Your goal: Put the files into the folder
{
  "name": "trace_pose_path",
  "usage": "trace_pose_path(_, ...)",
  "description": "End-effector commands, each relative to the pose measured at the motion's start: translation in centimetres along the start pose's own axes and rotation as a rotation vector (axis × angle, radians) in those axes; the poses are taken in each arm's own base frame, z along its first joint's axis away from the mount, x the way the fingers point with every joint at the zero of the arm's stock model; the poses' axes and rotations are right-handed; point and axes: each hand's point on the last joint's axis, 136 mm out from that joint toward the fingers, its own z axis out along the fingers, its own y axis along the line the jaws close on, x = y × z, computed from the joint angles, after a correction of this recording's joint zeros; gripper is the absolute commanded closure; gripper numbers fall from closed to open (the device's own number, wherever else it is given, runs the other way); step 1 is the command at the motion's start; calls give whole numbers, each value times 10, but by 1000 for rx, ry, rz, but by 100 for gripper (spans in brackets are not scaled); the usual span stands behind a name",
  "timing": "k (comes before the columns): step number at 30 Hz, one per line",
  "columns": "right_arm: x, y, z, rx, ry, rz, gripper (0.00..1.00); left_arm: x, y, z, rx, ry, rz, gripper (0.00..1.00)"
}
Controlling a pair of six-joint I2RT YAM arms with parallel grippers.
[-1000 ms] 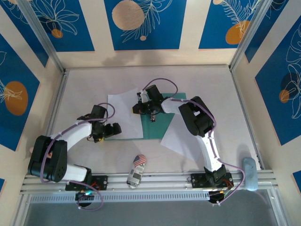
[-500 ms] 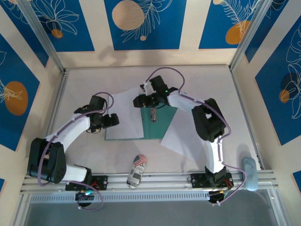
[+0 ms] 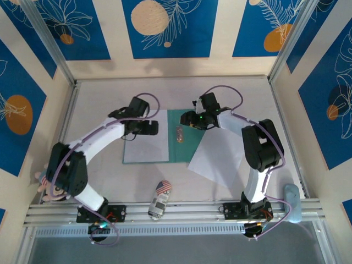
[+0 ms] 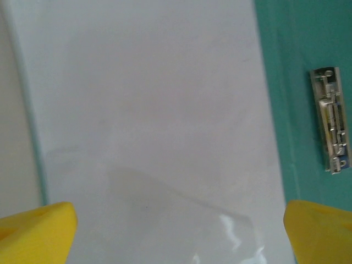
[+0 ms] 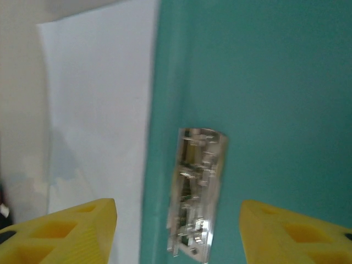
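The teal-green folder [image 3: 190, 147] lies open in the middle of the table, with a metal clip [image 3: 179, 133] near its crease. One white file [image 3: 144, 147] lies flat on its left leaf. The other file [image 3: 217, 159] lies slanted to the right, its corner over the folder's right leaf. My left gripper [image 3: 149, 127] hovers open over the first file [image 4: 154, 110], with the folder [image 4: 308, 38] and clip [image 4: 333, 126] to its right. My right gripper [image 3: 190, 120] hovers open above the clip [image 5: 198, 192] and the folder [image 5: 264, 71], nothing between its yellow fingers [image 5: 77, 231].
A toy car [image 3: 159, 199] with a flag roof sits near the front rail. A light-blue object [image 3: 291, 201] rests at the right end of the rail. Walls enclose the table on three sides.
The white file, raised and slanted half a second ago, now lies flat on the folder's left leaf. The left gripper moved up and right over it; the right gripper drew back to the right.
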Motion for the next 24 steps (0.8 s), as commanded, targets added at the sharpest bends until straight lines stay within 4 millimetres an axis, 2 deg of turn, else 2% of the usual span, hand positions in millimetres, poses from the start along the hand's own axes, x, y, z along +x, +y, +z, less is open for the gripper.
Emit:
trace_pose_path(1, -4, 0, 9, 8, -10, 66, 40, -6, -26, 24, 27, 21, 117, 4)
trace_pose_path(6, -1, -12, 16, 44, -2, 108, 40, -4, -47, 60, 38, 87, 194, 7)
trace_pose_path(12, 2, -20, 22, 56, 1, 151, 40, 9, -54, 88, 51, 156, 228, 13)
trace_pose_path(18, 5, -26, 28, 60, 9, 190, 40, 28, -56, 102, 79, 216, 248, 17)
trace_pose_path(24, 7, -36, 33, 78, 21, 248, 40, 41, -57, 105, 107, 247, 270, 18)
